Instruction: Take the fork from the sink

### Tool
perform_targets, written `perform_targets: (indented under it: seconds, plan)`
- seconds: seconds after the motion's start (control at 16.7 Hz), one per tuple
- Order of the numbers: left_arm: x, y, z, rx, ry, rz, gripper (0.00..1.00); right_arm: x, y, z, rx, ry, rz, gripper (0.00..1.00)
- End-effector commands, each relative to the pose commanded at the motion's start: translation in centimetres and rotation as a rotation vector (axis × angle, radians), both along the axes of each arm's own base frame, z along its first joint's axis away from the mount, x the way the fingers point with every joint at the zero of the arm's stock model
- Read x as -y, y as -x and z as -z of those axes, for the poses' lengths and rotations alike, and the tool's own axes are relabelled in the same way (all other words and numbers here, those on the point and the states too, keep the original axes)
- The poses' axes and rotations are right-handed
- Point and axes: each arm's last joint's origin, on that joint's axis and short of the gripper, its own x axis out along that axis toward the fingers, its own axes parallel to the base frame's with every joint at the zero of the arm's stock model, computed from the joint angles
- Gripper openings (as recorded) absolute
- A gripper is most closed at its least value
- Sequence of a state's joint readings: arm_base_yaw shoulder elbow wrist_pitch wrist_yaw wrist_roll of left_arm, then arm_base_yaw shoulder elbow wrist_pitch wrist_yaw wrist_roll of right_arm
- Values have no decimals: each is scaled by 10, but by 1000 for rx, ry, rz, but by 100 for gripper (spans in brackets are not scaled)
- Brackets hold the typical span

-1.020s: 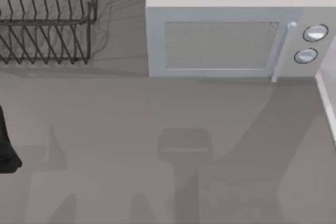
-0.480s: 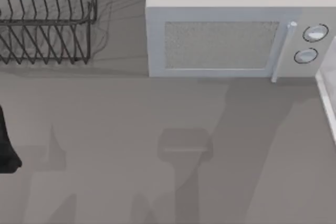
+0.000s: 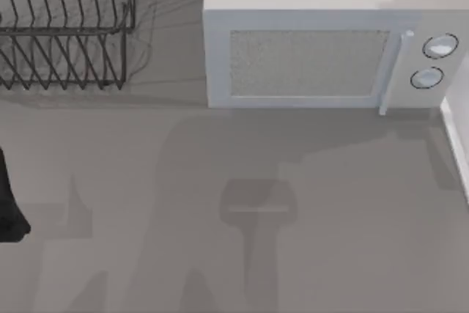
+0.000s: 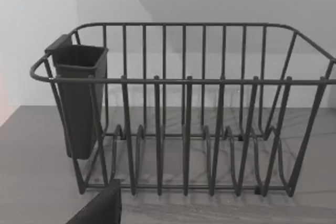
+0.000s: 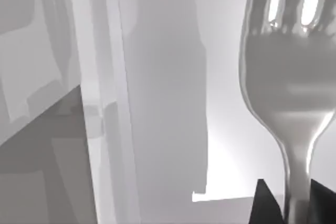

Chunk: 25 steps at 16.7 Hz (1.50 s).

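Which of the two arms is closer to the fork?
Right. Its gripper is shut on the fork, holding the handle. The left arm sits at the table's left edge, facing the wire rack.

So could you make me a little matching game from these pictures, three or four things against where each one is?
Things:
1. shiny silver metal fork
2. dark wire dish rack
3. pale grey boxy microwave
4. dark square cutlery cup

Places:
A. back middle to right of the table
B. hung on one end of the rack
C. handle pinched in the right hand
D. back left corner of the table

Pairs: 1-C, 2-D, 3-A, 4-B
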State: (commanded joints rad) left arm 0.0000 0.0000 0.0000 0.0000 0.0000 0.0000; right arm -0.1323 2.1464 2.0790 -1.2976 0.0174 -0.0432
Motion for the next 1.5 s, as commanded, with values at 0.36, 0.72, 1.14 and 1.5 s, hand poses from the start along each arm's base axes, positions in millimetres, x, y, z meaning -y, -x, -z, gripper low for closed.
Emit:
perform_targets:
  seconds: [0.36,0.72,1.14,1.5]
  plan:
    - [0,0,0,0,0,0,100,-125,68,-72,114,-82,50,0]
    - [0,0,0,0,0,0,100,-230,144,-40,-75,-98,-37,0]
    - [0,0,0,0,0,0,100,-260,169,-2,-204,-33,-69,0]
    - [0,0,0,0,0,0,100,-260,166,18,-206,-32,-65,0]
